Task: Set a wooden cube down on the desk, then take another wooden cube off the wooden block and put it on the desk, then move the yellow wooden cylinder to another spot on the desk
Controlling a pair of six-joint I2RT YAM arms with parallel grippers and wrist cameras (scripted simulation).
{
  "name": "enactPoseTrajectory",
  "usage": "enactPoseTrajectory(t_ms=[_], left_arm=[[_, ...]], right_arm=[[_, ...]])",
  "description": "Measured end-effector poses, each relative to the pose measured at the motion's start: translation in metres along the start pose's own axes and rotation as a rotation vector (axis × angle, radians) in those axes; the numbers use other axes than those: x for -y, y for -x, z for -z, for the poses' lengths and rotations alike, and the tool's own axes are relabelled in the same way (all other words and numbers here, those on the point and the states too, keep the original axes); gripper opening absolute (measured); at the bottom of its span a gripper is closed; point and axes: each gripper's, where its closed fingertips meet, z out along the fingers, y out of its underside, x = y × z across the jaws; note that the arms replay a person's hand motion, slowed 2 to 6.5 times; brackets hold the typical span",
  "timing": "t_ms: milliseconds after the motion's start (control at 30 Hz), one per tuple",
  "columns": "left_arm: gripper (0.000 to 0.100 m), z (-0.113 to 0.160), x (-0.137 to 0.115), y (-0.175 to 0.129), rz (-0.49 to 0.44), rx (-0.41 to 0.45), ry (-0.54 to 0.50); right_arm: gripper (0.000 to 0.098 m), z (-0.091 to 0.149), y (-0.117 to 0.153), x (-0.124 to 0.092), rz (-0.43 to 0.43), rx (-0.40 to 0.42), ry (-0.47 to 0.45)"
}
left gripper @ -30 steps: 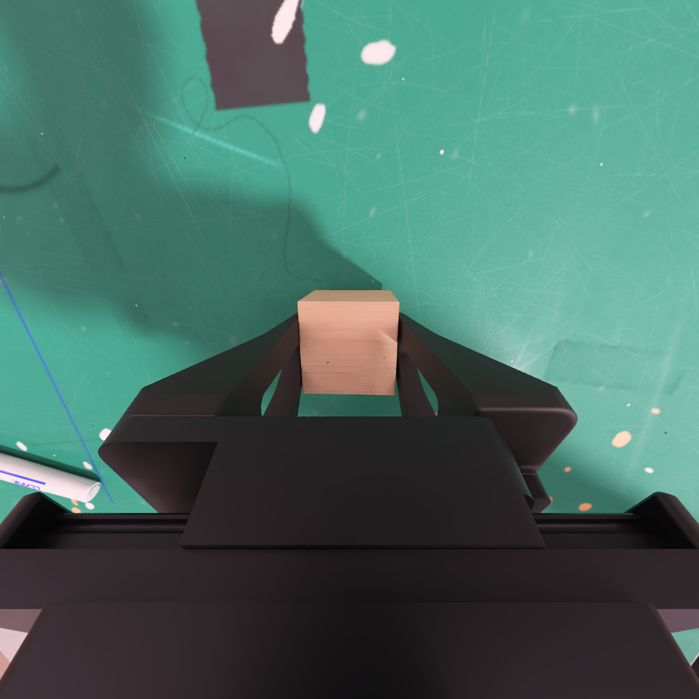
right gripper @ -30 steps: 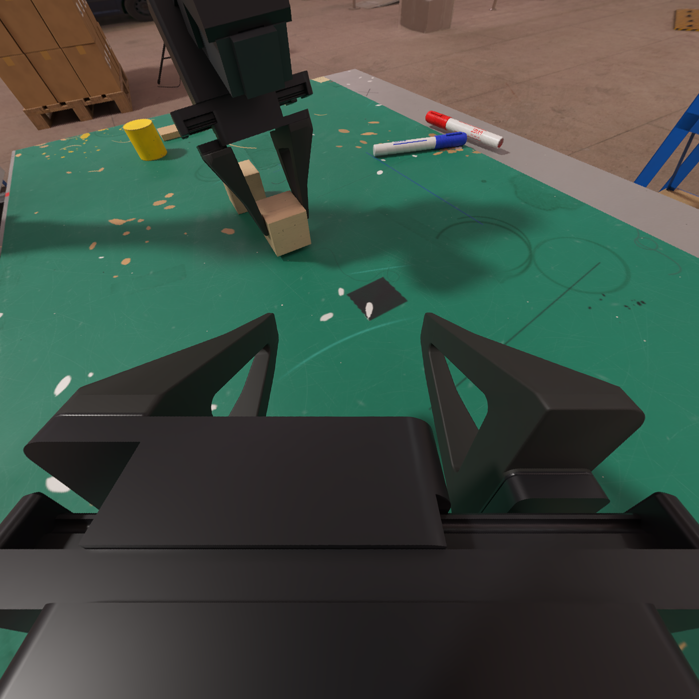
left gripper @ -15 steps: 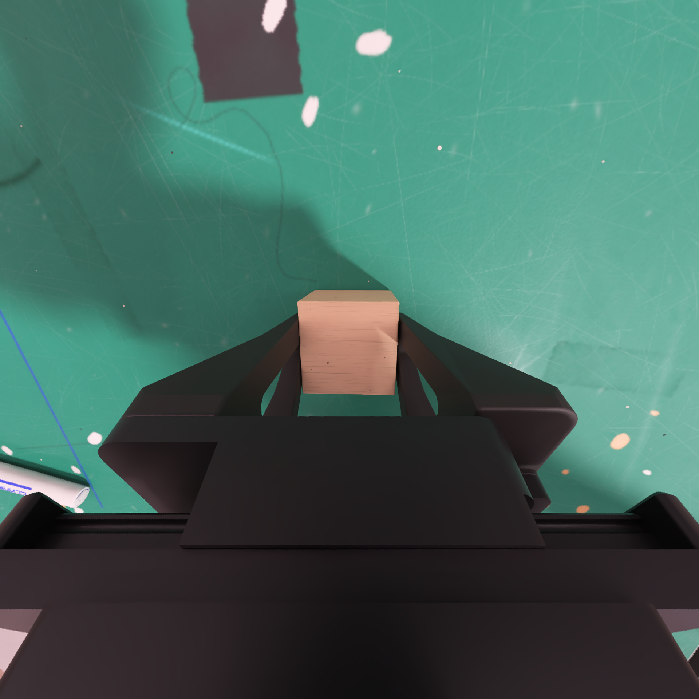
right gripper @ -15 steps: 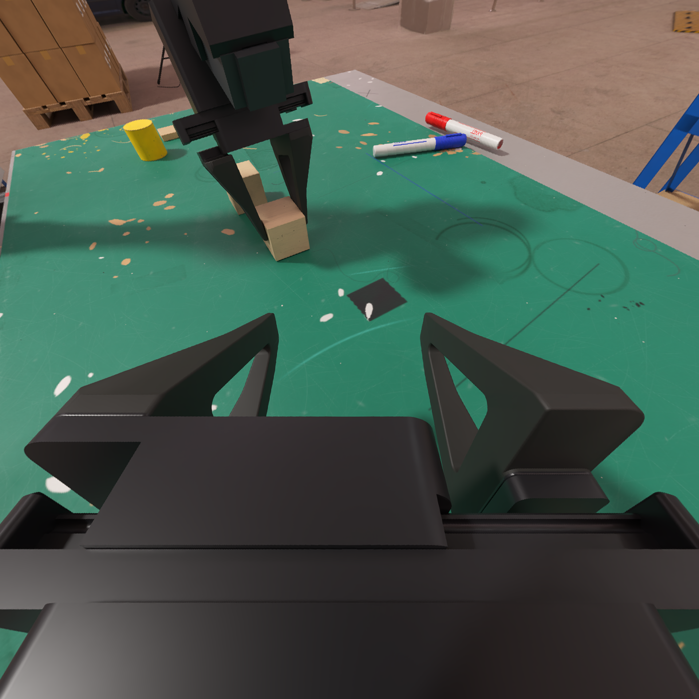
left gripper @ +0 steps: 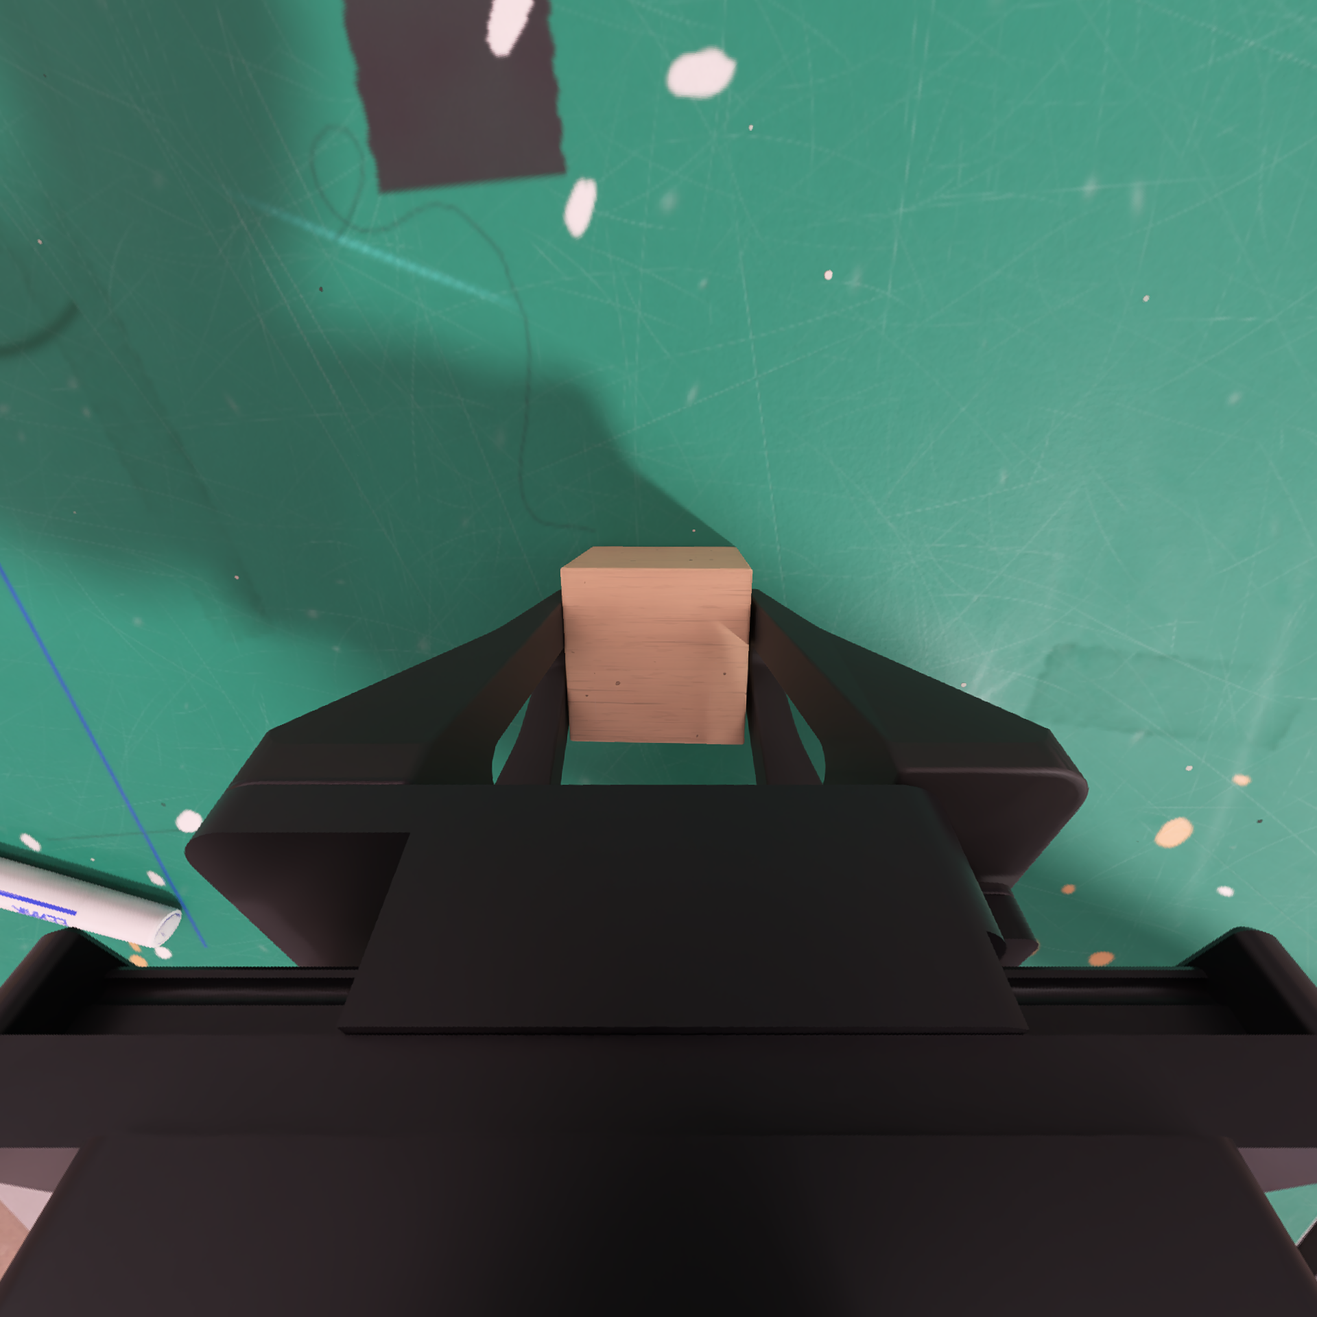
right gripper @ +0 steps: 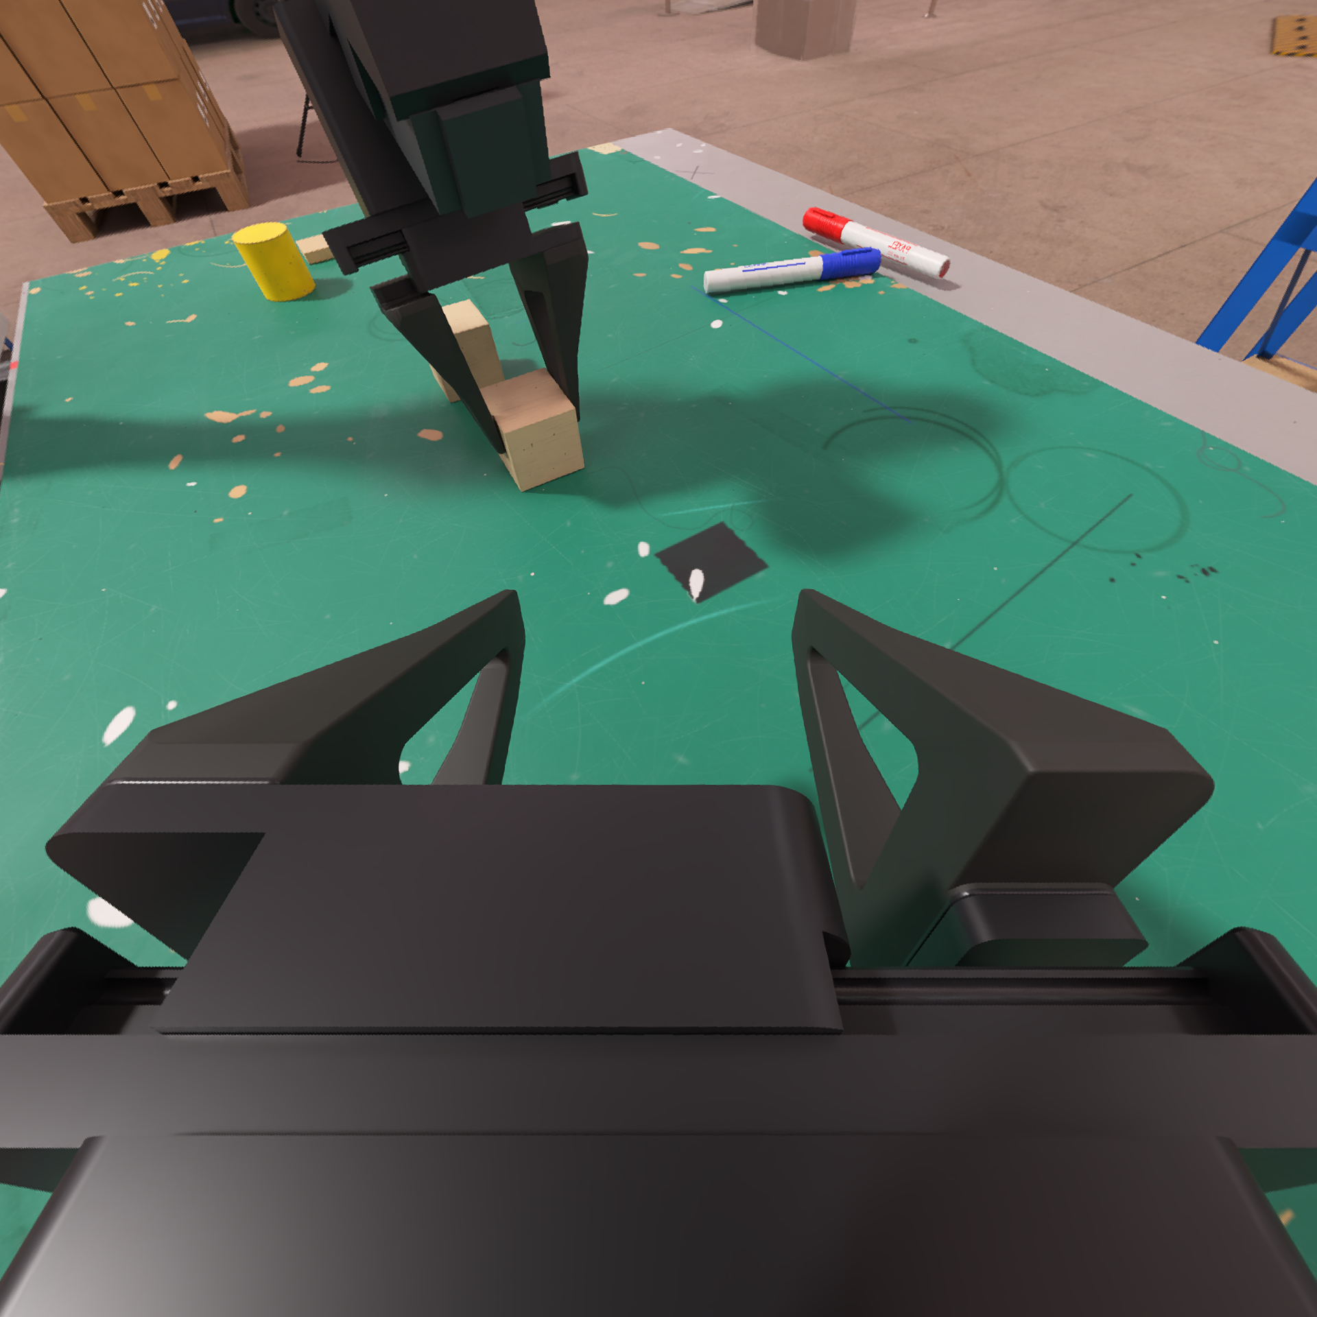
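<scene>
My left gripper [left gripper: 656, 606] is shut on a pale wooden cube [left gripper: 656, 645], fingers pointing down at the green desk mat [left gripper: 998, 356]. In the right wrist view the left gripper [right gripper: 534, 420] holds that cube [right gripper: 541, 438] at or just above the mat; I cannot tell if it touches. Behind it a second wooden cube [right gripper: 474, 342] sits on the mat, partly hidden by a finger. The yellow cylinder [right gripper: 274, 260] stands at the far left. My right gripper [right gripper: 657, 598] is open and empty, low over the near part of the mat.
A black square patch [right gripper: 709, 559] lies between the grippers. A blue-capped marker [right gripper: 791, 271] and a red-capped marker [right gripper: 876, 242] lie at the far right near the desk's grey edge [right gripper: 1069, 285]. A small wood piece [right gripper: 313, 248] lies behind the cylinder. Cardboard boxes [right gripper: 114, 107] stand beyond the desk.
The left gripper has shifted slightly and sunk a little toward the mat, still holding the cube. The right gripper has not moved.
</scene>
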Motion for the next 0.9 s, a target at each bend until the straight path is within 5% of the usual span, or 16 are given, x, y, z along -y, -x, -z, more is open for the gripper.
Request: enactPoseTrajectory(t_ms=[367,567,900], left_arm=[[0.042,0.000,0.000,0.001,0.001,0.007,-0.001],[0.094,0.001,-0.001,0.002,0.012,0.027,-0.002],[0.094,0.072,-0.005,0.013,0.083,0.143,-0.112]], right_arm=[[0.0647,0.000,0.000,0.000,0.000,0.000,0.000],[0.0656,0.000,0.000,0.000,0.000,0.000,0.000],[0.0665,0.000,0.000,0.003,0.003,0.001,-0.011]])
